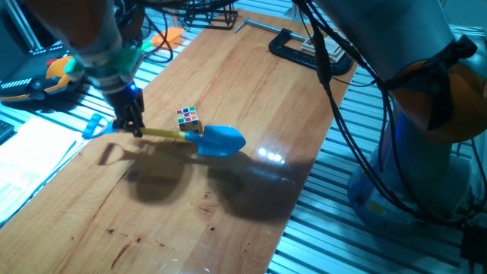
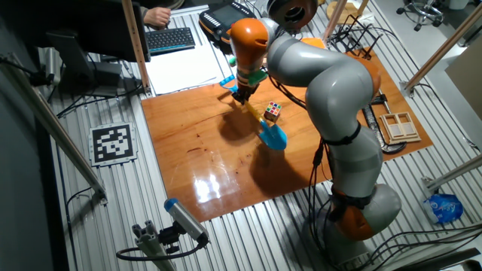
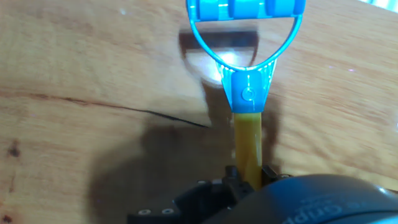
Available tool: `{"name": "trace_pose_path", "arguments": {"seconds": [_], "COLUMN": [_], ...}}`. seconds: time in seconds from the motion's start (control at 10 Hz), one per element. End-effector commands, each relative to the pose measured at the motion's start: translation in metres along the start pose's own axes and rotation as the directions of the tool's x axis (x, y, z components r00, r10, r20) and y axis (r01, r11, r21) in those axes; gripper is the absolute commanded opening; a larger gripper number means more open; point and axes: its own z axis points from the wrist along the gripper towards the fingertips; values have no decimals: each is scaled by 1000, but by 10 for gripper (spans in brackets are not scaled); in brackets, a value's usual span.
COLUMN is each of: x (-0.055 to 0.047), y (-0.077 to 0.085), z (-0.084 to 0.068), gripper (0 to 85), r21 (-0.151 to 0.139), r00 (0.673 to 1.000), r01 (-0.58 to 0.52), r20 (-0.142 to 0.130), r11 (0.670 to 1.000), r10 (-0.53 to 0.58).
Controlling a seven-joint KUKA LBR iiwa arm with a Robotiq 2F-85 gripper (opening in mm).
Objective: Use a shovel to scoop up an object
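Note:
The shovel has a bright blue blade (image 1: 221, 141), a yellow shaft (image 1: 163, 134) and a blue D-shaped end (image 1: 94, 125). My gripper (image 1: 131, 124) is shut on the yellow shaft near the D end and holds the shovel just above the wooden table (image 1: 251, 84). The puzzle cube (image 1: 188, 119) sits on the table right beside the shaft, just behind the blade. In the other fixed view the blade (image 2: 274, 136) lies below the cube (image 2: 272, 112). The hand view shows the shaft (image 3: 247, 146) running from my fingers up to the D end (image 3: 246, 25).
A black clamp (image 1: 304, 53) lies at the table's far edge. An orange toy (image 1: 169, 36) sits off the table's far left corner. Papers (image 1: 30, 164) lie left of the table. A wooden block tray (image 2: 399, 126) lies at the table's right side.

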Motion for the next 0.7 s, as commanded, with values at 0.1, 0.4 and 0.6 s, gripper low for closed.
{"name": "trace_pose_path", "arguments": {"seconds": [0.1, 0.4, 0.6], "x": [4, 1, -1], "y": [-3, -2, 0], "z": [-1, 1, 3], "gripper": [0, 0, 0], "r21": [-12, -8, -6], "r00": [1000, 1000, 1000], "r01": [-14, -18, -25], "r20": [-2, 0, 3], "r11": [1000, 1000, 1000], "r10": [14, 18, 25]}}
